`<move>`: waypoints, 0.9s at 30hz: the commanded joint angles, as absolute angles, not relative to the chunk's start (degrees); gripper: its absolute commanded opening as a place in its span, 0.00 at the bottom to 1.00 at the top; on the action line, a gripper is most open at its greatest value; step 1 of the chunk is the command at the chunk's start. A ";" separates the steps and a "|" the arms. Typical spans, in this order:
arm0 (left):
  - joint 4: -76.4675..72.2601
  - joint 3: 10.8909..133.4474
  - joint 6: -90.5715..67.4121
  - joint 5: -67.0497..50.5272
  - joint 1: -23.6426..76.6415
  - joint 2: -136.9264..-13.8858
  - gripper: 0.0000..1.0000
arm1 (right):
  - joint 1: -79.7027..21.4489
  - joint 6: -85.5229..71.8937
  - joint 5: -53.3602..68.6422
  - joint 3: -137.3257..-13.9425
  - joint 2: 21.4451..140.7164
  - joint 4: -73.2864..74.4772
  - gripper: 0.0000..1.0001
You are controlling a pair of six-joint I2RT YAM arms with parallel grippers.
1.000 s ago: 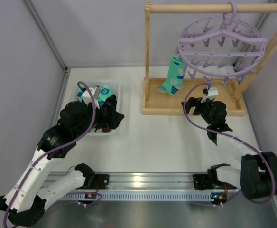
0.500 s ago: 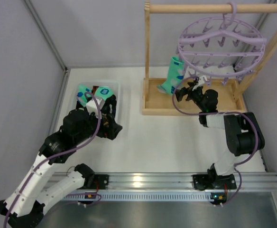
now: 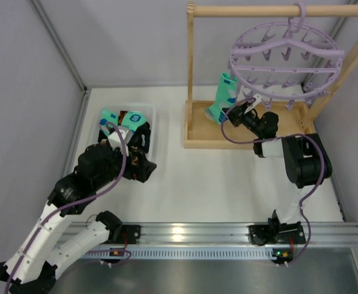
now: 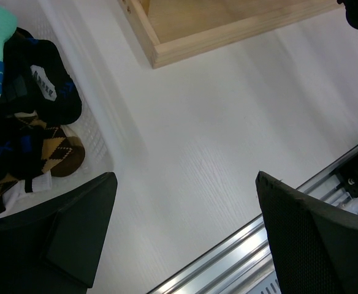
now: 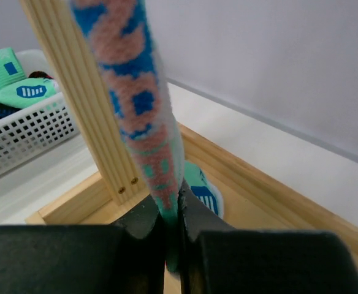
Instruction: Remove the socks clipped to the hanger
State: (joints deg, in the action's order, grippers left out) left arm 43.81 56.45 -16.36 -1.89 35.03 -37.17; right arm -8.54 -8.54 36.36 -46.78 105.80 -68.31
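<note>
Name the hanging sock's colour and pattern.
The soft hanging sock is turquoise with blue-white marks, clearest in top external view.

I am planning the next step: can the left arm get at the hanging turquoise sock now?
Probably not. The left tool hangs open by the basket, far from the turquoise sock, with the wooden post between. The right tool is shut on it.
</note>
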 commanded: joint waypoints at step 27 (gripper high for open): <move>7.75 63.54 -29.44 -23.73 35.59 -50.70 0.98 | -11.16 -30.23 37.97 -21.88 44.84 -34.68 0.00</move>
State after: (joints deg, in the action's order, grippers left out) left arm 20.36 60.10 -26.30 -20.45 35.11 -48.42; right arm -10.63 -28.18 35.86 -22.11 49.47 -49.10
